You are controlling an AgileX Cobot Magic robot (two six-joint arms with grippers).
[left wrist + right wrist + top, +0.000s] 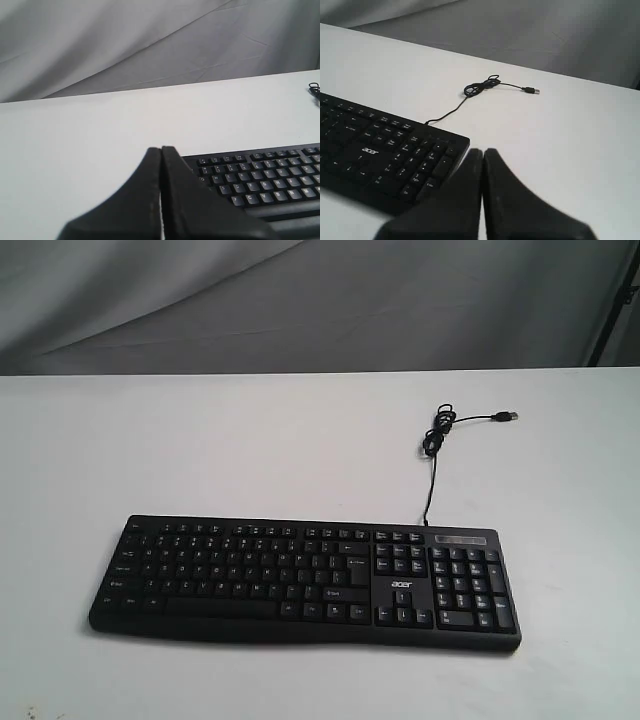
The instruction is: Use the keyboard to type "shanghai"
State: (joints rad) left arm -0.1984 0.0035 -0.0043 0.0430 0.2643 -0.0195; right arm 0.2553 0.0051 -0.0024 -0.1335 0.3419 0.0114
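The black keyboard [305, 580] lies flat on the white table, number pad on the right, with a small white "acer" logo and white key legends. Its thin cable [432, 455] runs back to a loose coil and a USB plug [508, 417]. Neither arm shows in the exterior view. In the left wrist view my left gripper [161, 149] is shut and empty, off the keyboard's [260, 180] letter end. In the right wrist view my right gripper [483, 151] is shut and empty, just off the number-pad corner of the keyboard [385, 155]. The cable [480, 90] lies beyond it.
A white table [250, 440] carries the keyboard, with a grey draped cloth [300, 300] behind its far edge. A dark stand leg [615, 300] shows at the far right corner.
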